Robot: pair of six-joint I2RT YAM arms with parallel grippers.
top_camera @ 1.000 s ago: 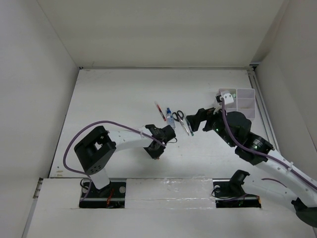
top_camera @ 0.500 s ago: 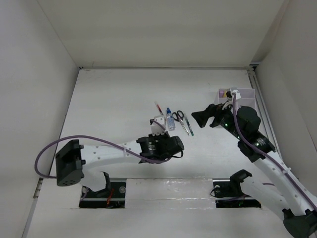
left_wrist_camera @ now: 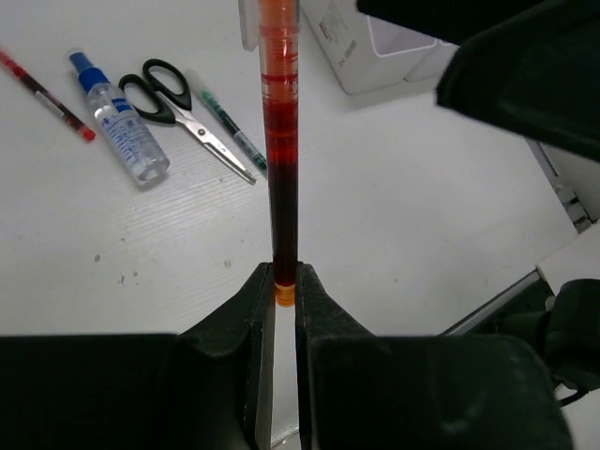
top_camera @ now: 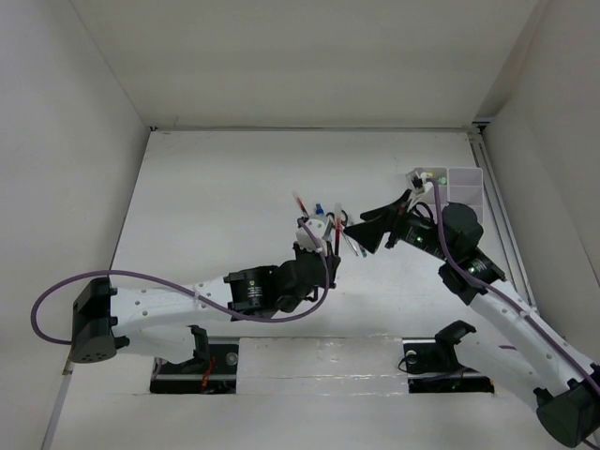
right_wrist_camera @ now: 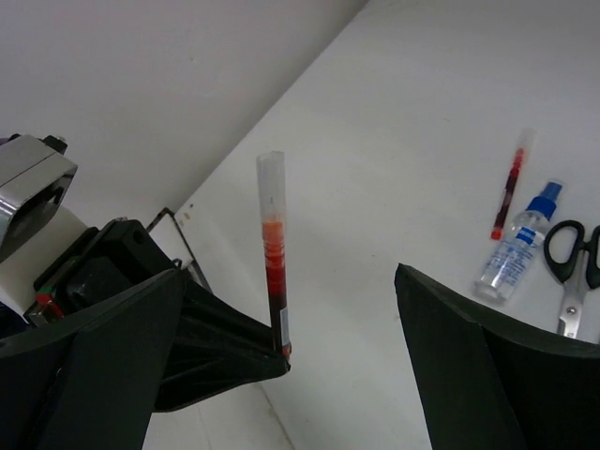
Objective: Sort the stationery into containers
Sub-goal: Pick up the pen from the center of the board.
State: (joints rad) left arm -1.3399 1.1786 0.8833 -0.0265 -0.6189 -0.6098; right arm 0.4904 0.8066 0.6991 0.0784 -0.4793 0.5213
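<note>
My left gripper (left_wrist_camera: 284, 274) is shut on the lower end of a thin red pen (left_wrist_camera: 281, 150) and holds it upright above the table; both show in the top view, gripper (top_camera: 328, 246). My right gripper (right_wrist_camera: 300, 281) is open and empty, fingers (right_wrist_camera: 487, 375) wide apart, with the held pen (right_wrist_camera: 274, 253) standing just beyond their tips, nearer its left finger, not touching. On the table lie another red pen (left_wrist_camera: 45, 92), a blue-capped bottle (left_wrist_camera: 122, 117), black-handled scissors (left_wrist_camera: 183, 105) and a dark pen (left_wrist_camera: 232, 131). The white organizer (top_camera: 466, 192) stands at the far right.
The white enclosure walls close in the table on the left, back and right. The right arm's finger (left_wrist_camera: 525, 84) hangs over the right of the left wrist view, close to the organizer's corner (left_wrist_camera: 375, 56). The arm bases sit at the near edge.
My left arm has swung forward and right and raised the red pen upright. My right gripper has turned left to face it, so the pen now stands just ahead of its open fingers.
</note>
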